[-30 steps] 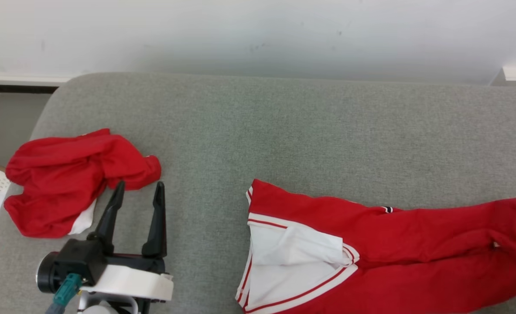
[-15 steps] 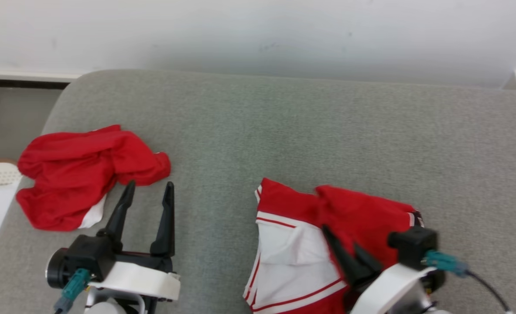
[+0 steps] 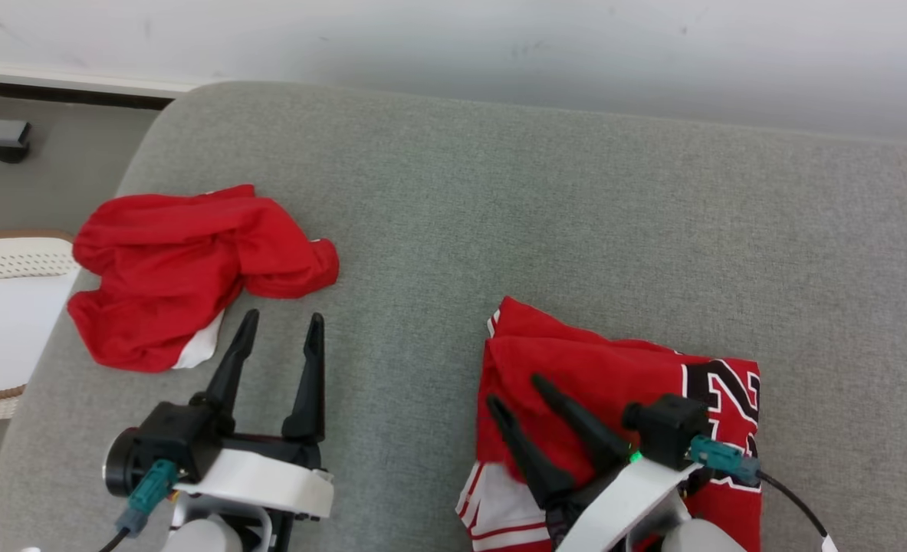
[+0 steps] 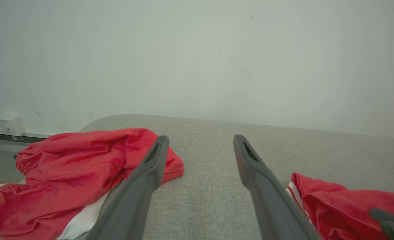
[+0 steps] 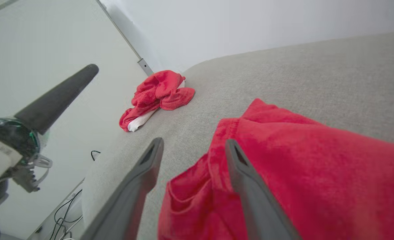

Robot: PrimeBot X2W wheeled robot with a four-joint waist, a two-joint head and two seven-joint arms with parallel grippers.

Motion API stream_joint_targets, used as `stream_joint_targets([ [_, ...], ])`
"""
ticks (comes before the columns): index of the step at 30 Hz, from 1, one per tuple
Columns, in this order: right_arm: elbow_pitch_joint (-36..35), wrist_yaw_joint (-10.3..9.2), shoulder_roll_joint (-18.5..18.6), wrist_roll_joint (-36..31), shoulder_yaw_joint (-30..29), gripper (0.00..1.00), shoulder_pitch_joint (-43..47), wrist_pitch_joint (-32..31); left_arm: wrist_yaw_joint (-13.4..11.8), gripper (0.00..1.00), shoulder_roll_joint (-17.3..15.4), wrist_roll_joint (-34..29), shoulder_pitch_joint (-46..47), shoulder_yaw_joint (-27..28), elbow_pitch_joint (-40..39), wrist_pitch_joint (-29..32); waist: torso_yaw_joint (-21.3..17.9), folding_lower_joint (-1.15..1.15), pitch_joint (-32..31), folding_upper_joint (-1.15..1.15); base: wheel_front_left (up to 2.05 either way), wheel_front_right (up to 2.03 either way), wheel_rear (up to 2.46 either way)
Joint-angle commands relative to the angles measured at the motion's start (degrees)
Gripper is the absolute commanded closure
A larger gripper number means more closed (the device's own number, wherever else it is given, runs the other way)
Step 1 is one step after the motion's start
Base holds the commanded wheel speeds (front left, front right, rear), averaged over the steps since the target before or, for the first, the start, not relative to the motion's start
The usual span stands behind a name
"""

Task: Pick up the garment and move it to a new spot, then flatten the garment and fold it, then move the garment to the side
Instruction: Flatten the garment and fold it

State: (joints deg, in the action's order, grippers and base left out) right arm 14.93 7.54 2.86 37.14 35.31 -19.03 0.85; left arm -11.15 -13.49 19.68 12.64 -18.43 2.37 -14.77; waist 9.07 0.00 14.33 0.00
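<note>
The garment (image 3: pixel 622 368) is a red jersey with white trim and black numbers, lying folded over on the grey cushion (image 3: pixel 499 199) at the lower right. My right gripper (image 3: pixel 514 389) stands open just above its left part, fingers apart, gripping nothing. In the right wrist view the red garment (image 5: pixel 300 160) lies under and between the right gripper (image 5: pixel 194 142) fingers. My left gripper (image 3: pixel 284 316) is open and empty at the lower left, off the garment. The left wrist view shows the left gripper (image 4: pixel 200 138) over bare cushion, with the garment (image 4: pixel 343 203) at the lower right.
A second, crumpled red cloth (image 3: pixel 185 268) with a white patch lies at the cushion's left, just beyond my left fingertips. A white perforated basket (image 3: pixel 8 261) stands off the left edge. A pale wall (image 3: pixel 453 46) runs behind. Cables (image 5: pixel 63 223) lie on the floor.
My right gripper came in from the right carrying the garment's right end over its left part, then opened and let go. The head camera shifted. The left gripper stayed open.
</note>
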Motion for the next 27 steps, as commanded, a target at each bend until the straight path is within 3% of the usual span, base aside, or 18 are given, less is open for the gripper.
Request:
stream_joint_targets([
  [1,-0.6,-0.11,0.1,1.2,0.8,0.0,-1.6,2.4,0.1,0.0,0.2,0.7,0.5,0.4,0.3,-0.4,-0.4,0.0,0.2,0.0,0.0,0.0,0.0],
  [4,-2.0,-0.11,0.1,0.6,1.2,0.0,-3.6,6.3,0.3,0.0,0.3,0.4,0.5,0.8,0.4,-0.3,-1.2,0.0,0.2,0.0,0.0,0.0,0.0],
  [9,-4.2,-0.11,1.5,-4.0,-3.7,0.0,-4.8,10.0,0.2,0.0,0.1,-0.4,0.4,1.2,0.3,-0.4,-2.3,0.0,-0.1,0.0,0.0,0.0,0.0],
  [19,-12.7,-0.11,5.4,-17.9,-29.4,0.0,5.3,7.3,-0.2,0.0,-0.4,-1.2,-1.1,2.6,-0.6,-0.4,-4.5,0.0,-0.8,0.0,0.0,0.0,0.0],
  [27,-19.3,-0.11,3.7,-21.9,-40.0,0.0,16.4,3.0,-0.6,0.0,-1.2,-1.9,-3.1,3.2,-0.4,-0.4,-6.5,0.0,-2.2,0.0,0.0,0.0,0.0],
])
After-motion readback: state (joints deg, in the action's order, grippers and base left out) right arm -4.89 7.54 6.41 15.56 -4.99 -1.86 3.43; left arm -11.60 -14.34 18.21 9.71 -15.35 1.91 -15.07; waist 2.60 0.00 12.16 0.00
